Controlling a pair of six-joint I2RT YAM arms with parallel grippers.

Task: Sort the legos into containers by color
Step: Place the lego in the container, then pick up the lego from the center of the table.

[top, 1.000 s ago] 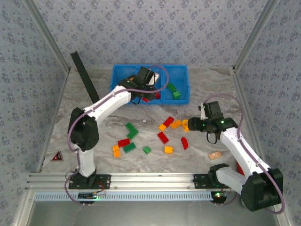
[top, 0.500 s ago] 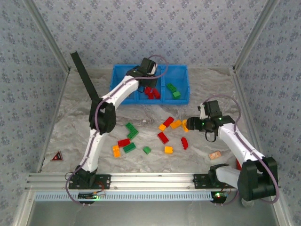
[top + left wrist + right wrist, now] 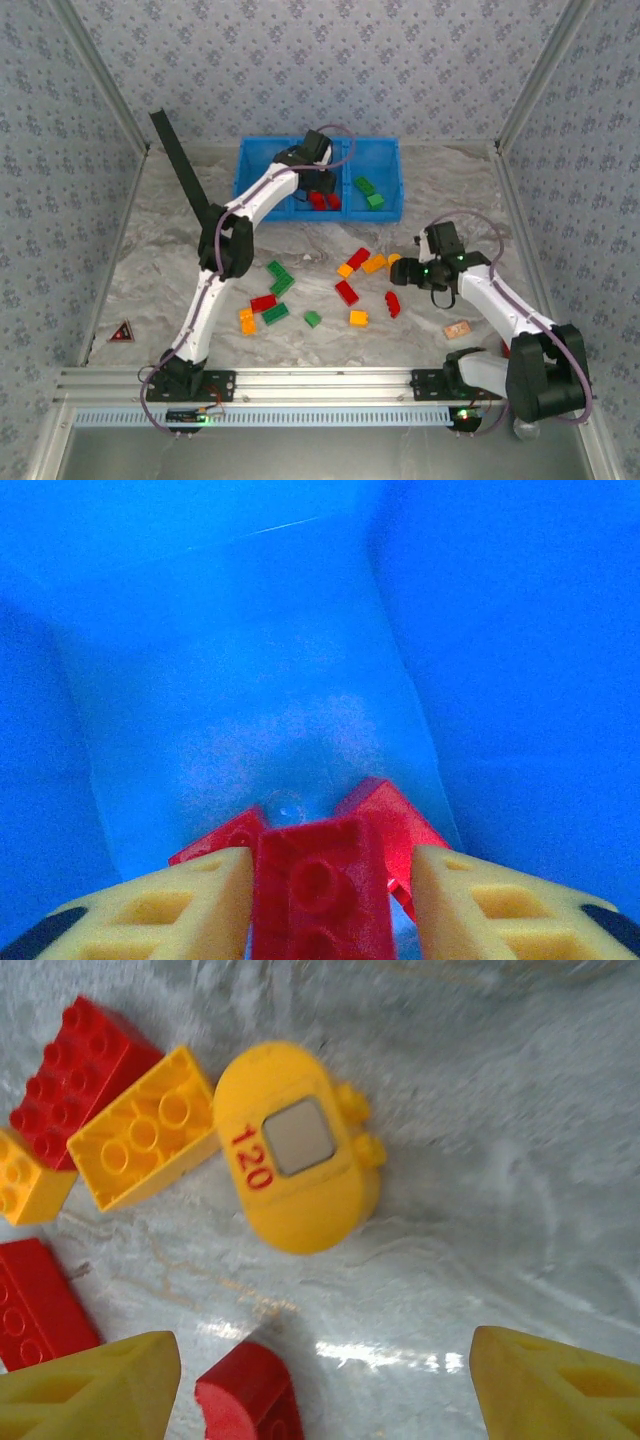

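Left gripper (image 3: 330,878) positioned over blue bin's (image 3: 257,170) middle compartment, red lego (image 3: 318,895) seen between its fingers, grip cannot be told, right gripper (image 3: 325,1385) spread wide, empty, near yellow lego (image 3: 295,1155) before the bin's right compartment.

The left hand (image 3: 320,180) reaches into the middle compartment of the blue bin (image 3: 255,160), over red legos (image 3: 322,200); green legos (image 3: 368,192) lie in its right compartment; the right hand (image 3: 405,272) hovers beside loose legos (image 3: 347,292) scattered on the desk (image 3: 450,180).
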